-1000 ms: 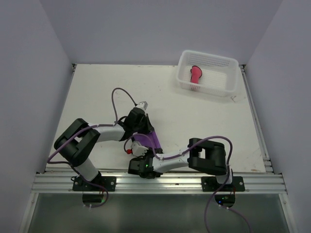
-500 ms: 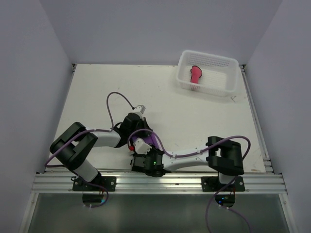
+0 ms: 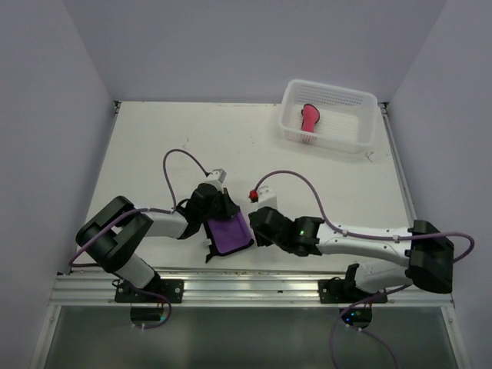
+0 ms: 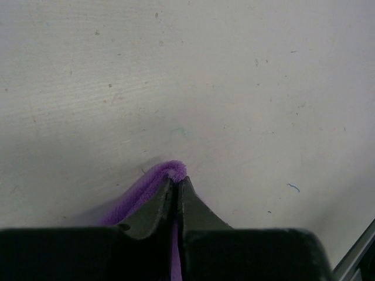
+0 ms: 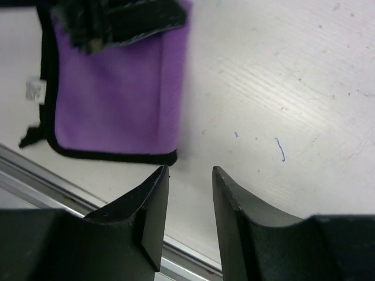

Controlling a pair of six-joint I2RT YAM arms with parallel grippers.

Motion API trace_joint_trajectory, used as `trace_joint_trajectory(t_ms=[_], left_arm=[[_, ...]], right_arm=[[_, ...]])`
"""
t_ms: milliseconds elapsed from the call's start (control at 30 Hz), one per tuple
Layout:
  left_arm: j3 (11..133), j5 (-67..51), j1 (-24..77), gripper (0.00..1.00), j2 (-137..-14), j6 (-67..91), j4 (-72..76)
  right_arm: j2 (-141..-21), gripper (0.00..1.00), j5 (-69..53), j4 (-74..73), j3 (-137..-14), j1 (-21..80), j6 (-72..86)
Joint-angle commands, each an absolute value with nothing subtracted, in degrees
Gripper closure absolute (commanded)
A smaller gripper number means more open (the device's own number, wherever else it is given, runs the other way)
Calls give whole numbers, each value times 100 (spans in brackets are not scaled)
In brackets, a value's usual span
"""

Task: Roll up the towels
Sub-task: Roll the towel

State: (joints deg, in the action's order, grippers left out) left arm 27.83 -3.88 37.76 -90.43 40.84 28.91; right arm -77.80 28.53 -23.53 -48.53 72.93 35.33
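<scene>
A purple towel (image 3: pixel 231 235) with a black edge hangs from my left gripper near the table's front edge. My left gripper (image 3: pixel 221 214) is shut on its far edge; the left wrist view shows a purple fold (image 4: pixel 153 185) pinched between the tips of that gripper (image 4: pixel 177 180). My right gripper (image 3: pixel 256 225) stands open just right of the towel, with nothing between its fingers. In the right wrist view its open jaws (image 5: pixel 190 173) hover past the corner of the purple towel (image 5: pixel 111 99). A rolled pink-red towel (image 3: pixel 310 117) lies in the white basket (image 3: pixel 361 127).
The white perforated basket stands at the back right. The metal front rail (image 5: pixel 41 172) runs close below the purple towel. Purple cables (image 3: pixel 178 157) loop above both arms. White walls close in the table on three sides.
My right gripper has opened and drawn back to the right, off the purple towel, its arm stretching out. The towel now hangs from the left gripper. The left gripper kept its hold and shifted slightly.
</scene>
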Motion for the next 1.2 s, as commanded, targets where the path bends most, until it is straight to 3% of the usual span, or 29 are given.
trace_joint_trajectory(t_ms=[0,167,400,1167], left_arm=[[2611,-132,3735,100,-8833,3937,3269],[2461,-88,3744,100,-8780,3999,3436],[2303,-88,3744,100,-8807,4087,3682],[1890,439,3832,100,-8684,4456,3981]], right_arm=[[-7199,61,1681,-1557,-4300,6427,4209],[-7241,66,362,-652,-3824,5425,4859],[-8041,67,-763,579,-3349,5124,5765],[-8982,63,-1415,1722,-3340,5115,6495]])
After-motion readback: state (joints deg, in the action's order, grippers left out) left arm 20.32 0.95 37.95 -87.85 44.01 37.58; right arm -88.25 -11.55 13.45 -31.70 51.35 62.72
